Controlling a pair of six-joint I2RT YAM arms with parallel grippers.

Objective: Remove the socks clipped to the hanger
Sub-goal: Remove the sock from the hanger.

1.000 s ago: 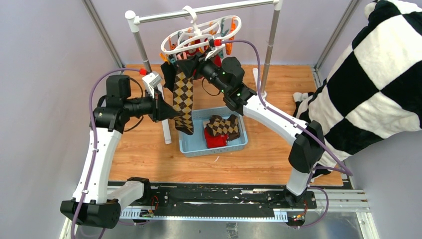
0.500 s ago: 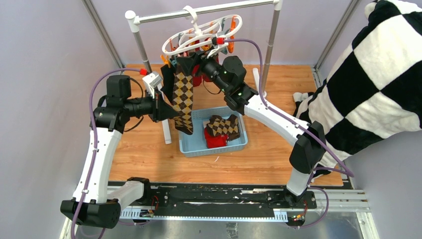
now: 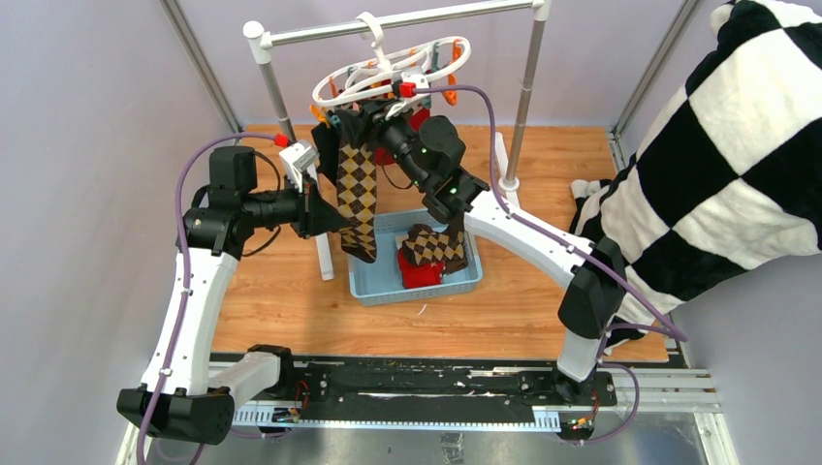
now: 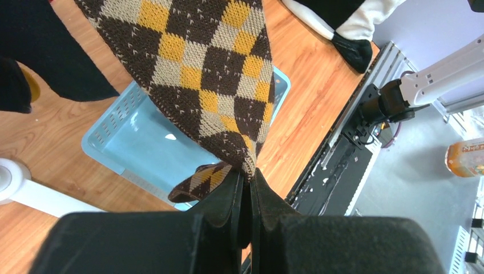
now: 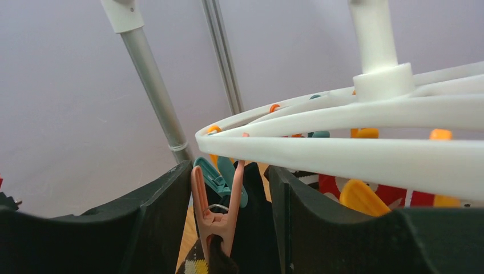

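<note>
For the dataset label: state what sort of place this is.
Probably a lab robot cell staged for laundry: walled enclosure, hanger on a rail stand, blue basket holding socks on a wooden table.

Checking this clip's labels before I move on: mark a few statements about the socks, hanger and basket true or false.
The left end effector pinches the toe of the hanging argyle sock. True.
The blue basket is empty. False: it holds a second argyle sock and a red sock.
The right end effector sits open around a pink peg. True.
The hanger lies in the basket. False: it hangs from the metal rail.
</note>
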